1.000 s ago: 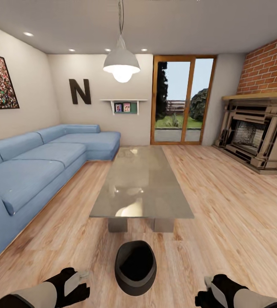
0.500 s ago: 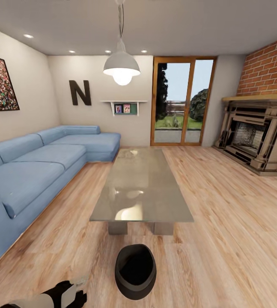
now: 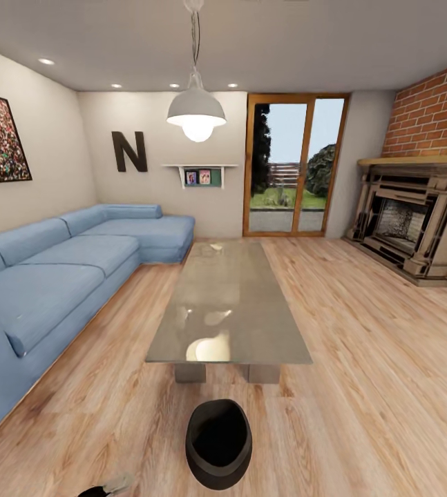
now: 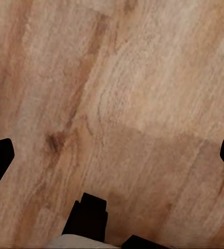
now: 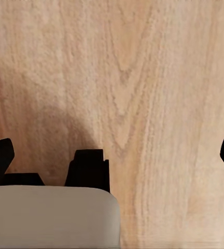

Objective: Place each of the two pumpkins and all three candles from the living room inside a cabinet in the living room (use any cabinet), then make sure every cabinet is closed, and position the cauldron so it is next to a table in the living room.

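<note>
cauldron (image 3: pixel 218 435) on floor just before table (image 3: pixel 230 304) short end | centred between arms | left gripper (image 4: pixel 112 155) and right gripper (image 5: pixel 112 153) spread, empty

Head camera sits high, faces forward and slightly down along the long glossy grey coffee table (image 3: pixel 229 310) toward the wood-framed glass doors (image 3: pixel 294 164). Both wrist cameras point straight down, close to the light wood plank floor (image 4: pixel 122 104). That floor is the shared part of all three views.
</note>
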### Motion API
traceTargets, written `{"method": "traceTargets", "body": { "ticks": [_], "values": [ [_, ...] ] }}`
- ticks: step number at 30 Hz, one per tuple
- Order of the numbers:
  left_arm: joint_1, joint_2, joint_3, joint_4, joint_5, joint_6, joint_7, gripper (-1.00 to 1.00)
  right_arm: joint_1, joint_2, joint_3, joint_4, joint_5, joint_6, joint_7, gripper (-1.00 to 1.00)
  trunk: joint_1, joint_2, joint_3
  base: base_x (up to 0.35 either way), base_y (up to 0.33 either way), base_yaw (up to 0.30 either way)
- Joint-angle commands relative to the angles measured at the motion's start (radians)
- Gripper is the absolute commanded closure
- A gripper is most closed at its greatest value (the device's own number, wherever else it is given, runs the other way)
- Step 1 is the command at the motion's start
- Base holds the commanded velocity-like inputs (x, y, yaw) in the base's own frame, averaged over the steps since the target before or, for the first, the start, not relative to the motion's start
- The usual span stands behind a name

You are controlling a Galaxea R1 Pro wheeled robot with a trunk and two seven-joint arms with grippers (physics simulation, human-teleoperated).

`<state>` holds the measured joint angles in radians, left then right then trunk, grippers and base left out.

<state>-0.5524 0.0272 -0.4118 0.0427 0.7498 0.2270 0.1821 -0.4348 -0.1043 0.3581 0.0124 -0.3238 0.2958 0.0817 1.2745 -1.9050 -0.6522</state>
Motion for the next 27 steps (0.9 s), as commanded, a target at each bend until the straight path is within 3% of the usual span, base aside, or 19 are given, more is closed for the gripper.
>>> {"method": "traceTargets", "body": {
  "ticks": [1, 2, 6, 9, 11, 16, 17, 19, 21, 27],
  "values": [
    [0.004, 0.001, -0.008, 0.0, 0.008, 0.003, -0.016, -1.0, 0.0, 0.0, 0.008, 0.001, -0.007, 0.001, 0.004, -1.0, -0.004, 0.007, 0.002, 0.0, 0.0, 0.0],
    [0.01, 0.002, -0.009, 0.0, 0.007, 0.003, -0.077, -1.0, 0.002, 0.0, 0.007, 0.001, -0.008, 0.001, 0.004, -1.0, -0.008, 0.014, 0.005, 0.0, 0.0, 0.0],
    [0.012, 0.01, -0.011, 0.0, 0.005, 0.003, -0.131, -1.0, 0.003, 0.001, 0.007, 0.001, -0.008, 0.0, 0.003, -1.0, -0.023, 0.042, 0.018, 0.0, 0.0, 0.0],
    [0.012, 0.034, -0.011, -0.002, 0.004, 0.002, -0.145, -1.0, 0.003, 0.0, 0.006, 0.001, -0.009, -0.013, 0.003, -1.0, -0.035, 0.063, 0.027, 0.0, 0.0, 0.0],
    [0.012, 0.071, -0.011, -0.004, 0.007, 0.003, -0.154, -1.0, 0.004, -0.001, 0.004, 0.001, -0.009, -0.035, 0.0, -1.0, -0.042, 0.077, 0.034, 0.0, 0.0, 0.0],
    [0.012, 0.071, -0.009, -0.003, 0.011, 0.004, -0.156, -1.0, 0.004, -0.002, 0.003, 0.001, -0.012, -0.041, 0.0, -1.0, -0.062, 0.112, 0.049, 0.0, 0.0, 0.0],
    [0.012, 0.069, -0.008, -0.003, 0.018, 0.004, -0.157, -1.0, 0.004, -0.002, 0.003, 0.001, -0.012, -0.041, 0.0, -1.0, -0.065, 0.119, 0.051, 0.0, 0.0, 0.0],
    [0.012, 0.07, -0.008, -0.005, 0.099, 0.003, -0.157, -1.0, 0.004, -0.001, 0.005, 0.0, -0.011, -0.042, 0.0, -1.0, -0.073, 0.133, 0.054, 0.0, 0.0, 0.0],
    [0.012, 0.07, -0.009, -0.006, 0.137, 0.004, -0.157, -1.0, 0.004, -0.002, 0.003, 0.0, -0.012, -0.045, 0.0, -1.0, -0.081, 0.147, 0.058, 0.0, 0.0, 0.0],
    [0.012, 0.071, -0.011, -0.006, 0.159, 0.003, -0.155, -1.0, 0.004, -0.003, 0.003, 0.0, -0.013, -0.048, 0.0, -1.0, -0.104, 0.189, 0.067, 0.0, 0.0, 0.0]
  ]
}}
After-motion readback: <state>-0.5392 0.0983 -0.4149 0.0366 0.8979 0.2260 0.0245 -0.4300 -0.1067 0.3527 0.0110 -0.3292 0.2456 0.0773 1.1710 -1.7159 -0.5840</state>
